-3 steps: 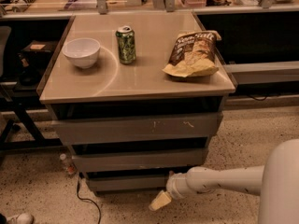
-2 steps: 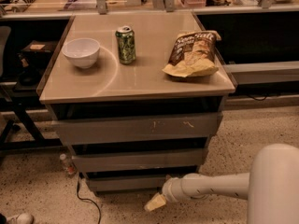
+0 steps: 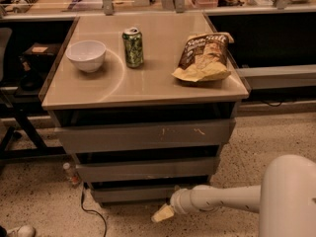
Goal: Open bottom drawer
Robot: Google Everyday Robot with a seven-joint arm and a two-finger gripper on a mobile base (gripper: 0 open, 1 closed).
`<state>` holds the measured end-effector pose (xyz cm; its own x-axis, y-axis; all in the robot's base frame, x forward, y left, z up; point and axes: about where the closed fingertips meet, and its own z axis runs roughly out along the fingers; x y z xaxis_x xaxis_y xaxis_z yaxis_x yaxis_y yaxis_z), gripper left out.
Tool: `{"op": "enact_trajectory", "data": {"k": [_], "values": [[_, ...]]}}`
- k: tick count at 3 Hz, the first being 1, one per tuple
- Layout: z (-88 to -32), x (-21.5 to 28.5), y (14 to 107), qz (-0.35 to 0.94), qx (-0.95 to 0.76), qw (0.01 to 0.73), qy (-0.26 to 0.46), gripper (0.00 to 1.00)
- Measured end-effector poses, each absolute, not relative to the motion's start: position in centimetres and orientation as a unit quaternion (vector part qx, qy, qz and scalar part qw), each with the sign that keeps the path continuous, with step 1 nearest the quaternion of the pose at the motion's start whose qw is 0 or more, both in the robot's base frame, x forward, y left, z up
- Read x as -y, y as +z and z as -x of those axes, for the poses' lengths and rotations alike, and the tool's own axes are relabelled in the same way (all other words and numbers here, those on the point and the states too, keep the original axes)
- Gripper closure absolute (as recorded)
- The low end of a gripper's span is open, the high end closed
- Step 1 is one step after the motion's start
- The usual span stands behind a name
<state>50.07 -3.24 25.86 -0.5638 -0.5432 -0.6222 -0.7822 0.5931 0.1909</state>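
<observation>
1. hovering low over the speckled floor (image 3: 44, 201), one gripper (image 3: 163, 214) sits just in front of the cabinet's base, below the right half of the bottom drawer (image 3: 133, 193); whether the claw is wide or narrow cannot be told, and it holds nothing that can be seen.
2. one white arm (image 3: 222, 199) runs in from the lower right corner, lying nearly level and pointing left toward the cabinet.
3. three grey drawer fronts are stacked under the tabletop (image 3: 148, 85): the top drawer (image 3: 143, 135), with pale scratch marks right of its middle; the middle drawer (image 3: 145, 169), plain; and the bottom drawer, the slimmest strip, nearest the floor.
4. a dark gap shows above each of the three fronts; whether the gripper touches the bottom front cannot be told.
5. three things stand on the tabletop, all apart from one another: one white bowl (image 3: 86, 56) at the left, one green can (image 3: 133, 47) upright near the middle, and one chip bag (image 3: 205, 58) lying at the right, close to the edge.
6. one small bottle (image 3: 71, 174) stands on the floor by the cabinet's lower left corner, and one dark cable (image 3: 91, 209) trails across the floor just beside it.
</observation>
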Motion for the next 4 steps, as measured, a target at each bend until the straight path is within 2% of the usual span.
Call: {"op": "enact_trajectory", "data": {"k": [2,4], "values": [[-53.9,3.2,23.0,0.372,-0.856,0.287,0.215,0.0],[-55.3,2.6,20.8,0.389,-0.853,0.278,0.208,0.0]]}}
